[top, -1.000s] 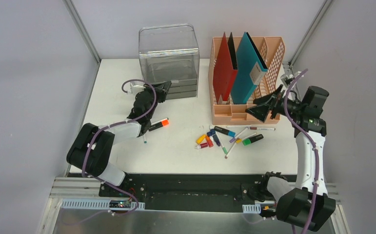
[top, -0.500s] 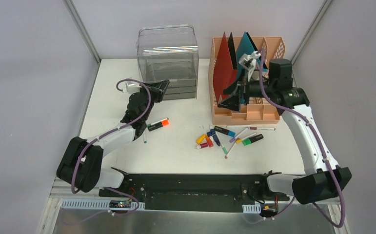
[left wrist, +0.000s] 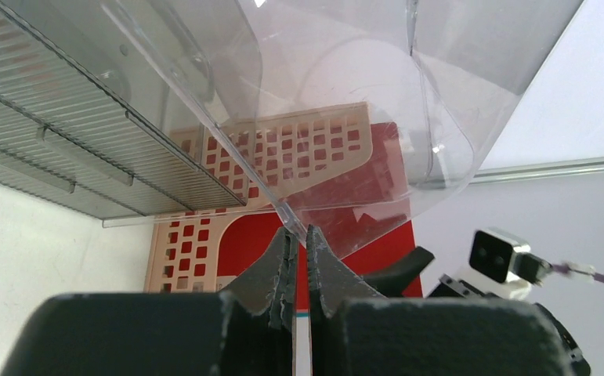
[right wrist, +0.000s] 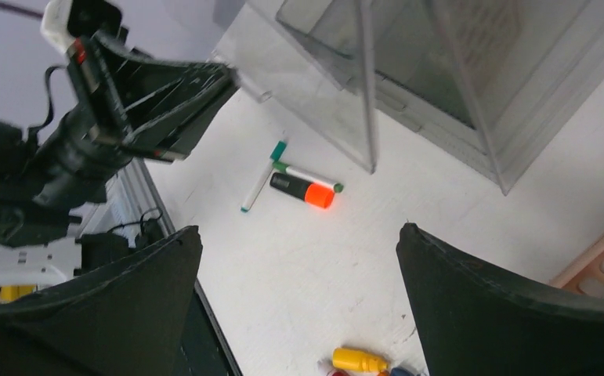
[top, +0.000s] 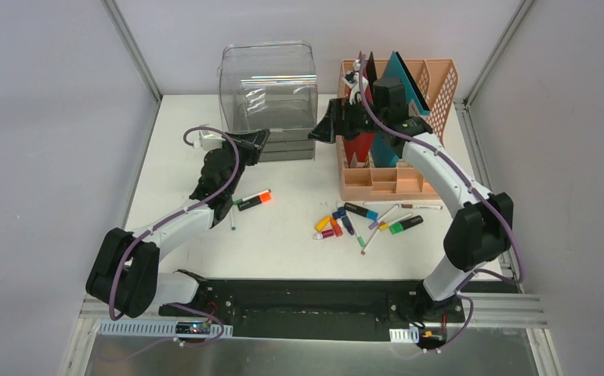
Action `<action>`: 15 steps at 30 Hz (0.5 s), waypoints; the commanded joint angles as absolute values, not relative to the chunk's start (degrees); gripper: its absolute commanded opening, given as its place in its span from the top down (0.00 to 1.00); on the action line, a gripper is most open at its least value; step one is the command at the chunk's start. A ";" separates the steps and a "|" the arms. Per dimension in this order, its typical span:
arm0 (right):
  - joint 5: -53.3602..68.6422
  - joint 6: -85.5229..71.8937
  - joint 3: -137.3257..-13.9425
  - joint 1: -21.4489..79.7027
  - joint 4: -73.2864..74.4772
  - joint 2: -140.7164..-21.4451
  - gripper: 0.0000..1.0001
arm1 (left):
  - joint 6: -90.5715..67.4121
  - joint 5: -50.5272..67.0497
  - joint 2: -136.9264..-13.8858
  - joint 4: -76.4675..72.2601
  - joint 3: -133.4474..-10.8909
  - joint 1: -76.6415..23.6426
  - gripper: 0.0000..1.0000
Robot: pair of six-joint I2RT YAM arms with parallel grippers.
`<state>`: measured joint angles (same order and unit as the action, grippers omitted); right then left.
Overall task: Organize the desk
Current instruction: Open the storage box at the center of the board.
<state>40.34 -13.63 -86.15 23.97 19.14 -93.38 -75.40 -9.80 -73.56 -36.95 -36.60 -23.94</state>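
A: Bg?
B: Plain grey walls [top: 40, 117] L of left gripper [top: 260, 139], also behind + R of right gripper [top: 319, 129]. Slanted alu rails [top: 131, 47] in corners.
A: Light?
B: Even, soft.

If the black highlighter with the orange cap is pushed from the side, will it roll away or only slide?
The highlighter looks short and thick, so it would likely slide or pivot rather than roll. It seems stiff, light plastic; a nudge may knock it into the thin pen beside it. The desk looks smooth, so it may skid.
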 commanded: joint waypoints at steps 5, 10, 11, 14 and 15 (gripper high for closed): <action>36.13 -24.51 -90.69 24.00 8.05 -98.24 0.02 | -72.34 -8.32 -71.37 -36.89 -39.68 -23.84 1.00; 39.62 -29.11 -90.97 23.97 2.90 -100.90 0.05 | -72.67 -7.80 -71.37 -36.94 -39.90 -23.82 1.00; 40.56 -30.07 -90.92 24.07 1.78 -101.38 0.06 | -72.68 -7.72 -71.37 -36.84 -40.02 -23.82 1.00; 43.63 -32.61 -90.99 24.08 -1.69 -102.64 0.13 | -72.69 -7.31 -71.44 -36.67 -40.29 -23.82 1.00; 44.28 -33.12 -90.97 24.08 -2.62 -102.84 0.15 | -72.66 -7.18 -71.53 -36.65 -40.33 -23.86 1.00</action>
<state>39.75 -27.92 -88.16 23.99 5.52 -101.80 -74.46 -8.91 -73.41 -35.07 -37.63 -23.92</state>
